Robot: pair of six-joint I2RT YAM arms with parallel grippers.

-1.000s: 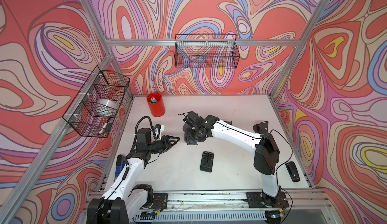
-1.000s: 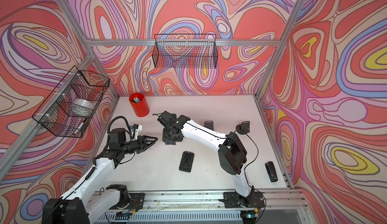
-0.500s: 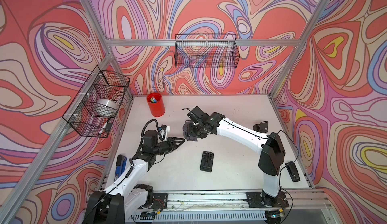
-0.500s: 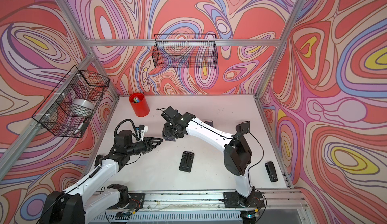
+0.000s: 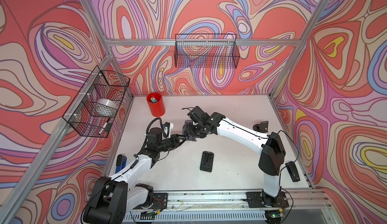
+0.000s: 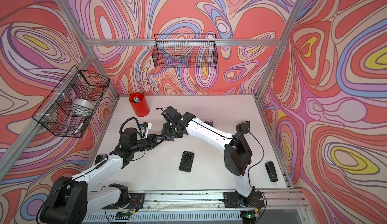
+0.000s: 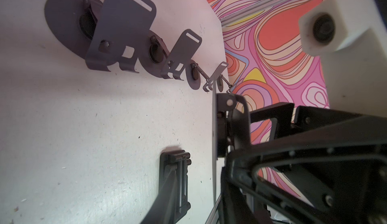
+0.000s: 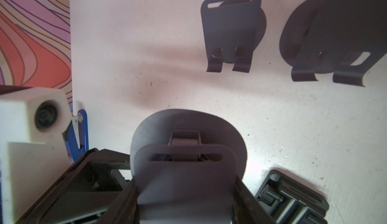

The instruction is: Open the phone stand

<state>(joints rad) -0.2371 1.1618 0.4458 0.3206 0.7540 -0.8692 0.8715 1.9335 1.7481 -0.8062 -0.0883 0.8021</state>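
Observation:
My right gripper [image 5: 193, 136] is shut on a folded grey phone stand [image 5: 189, 133] and holds it above the table, left of the middle; both top views show this. In the right wrist view the stand [image 8: 184, 170] fills the space between the fingers, round base behind a slotted plate. My left gripper [image 5: 182, 137] reaches in from the left, its jaws open on either side of the stand's thin edge [image 7: 213, 128]. One finger [image 7: 167, 187] stands apart from that edge; the other lies close beside it.
A black folded stand [image 5: 207, 161] lies flat near the table's middle. Four grey unfolded stands [image 8: 230, 30] [image 8: 335, 34] stand on the table. A red cup [image 5: 156, 104] is at the back left, a stapler [image 5: 293, 170] at the right edge, a blue tool [image 5: 121, 162] at the left.
My right gripper has lifted the grey stand slightly, my left gripper has reached rightward to it, and the left jaws have narrowed slightly.

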